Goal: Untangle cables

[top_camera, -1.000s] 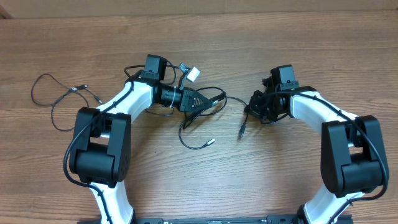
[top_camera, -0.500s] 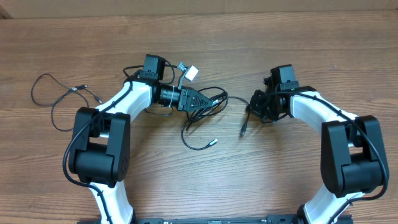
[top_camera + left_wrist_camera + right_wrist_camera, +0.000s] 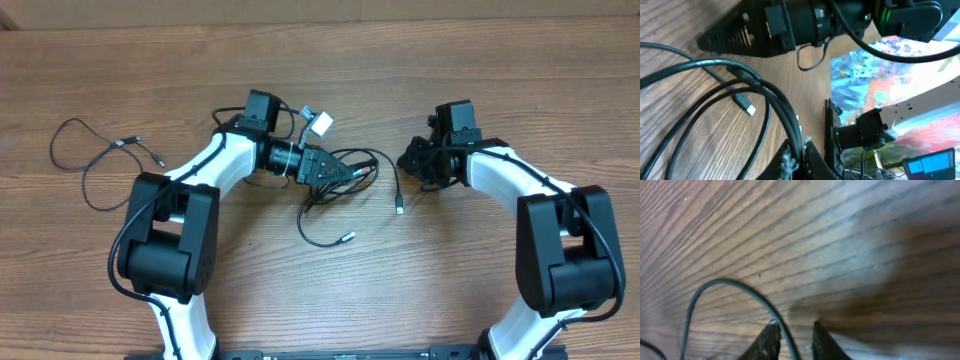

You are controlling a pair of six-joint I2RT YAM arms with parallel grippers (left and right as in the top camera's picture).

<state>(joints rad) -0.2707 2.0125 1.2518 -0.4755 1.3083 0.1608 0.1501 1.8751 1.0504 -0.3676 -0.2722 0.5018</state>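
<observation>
Black cable [image 3: 740,286] arcs over wood table [image 3: 840,240], passing between parted fingers [image 3: 767,342].

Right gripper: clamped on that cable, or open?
Open. The right gripper fingertips stand apart in its wrist view, with a gap wider than the cable running between them.

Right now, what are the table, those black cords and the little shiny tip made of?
The table looks like wood or a wood-look laminate: brown with grain lines and a matte finish. The cables seem coated in rubbery plastic: black, smooth, bending in loose loops. The plug tip looks like metal, silvery and bright, though that is hard to confirm.
</observation>
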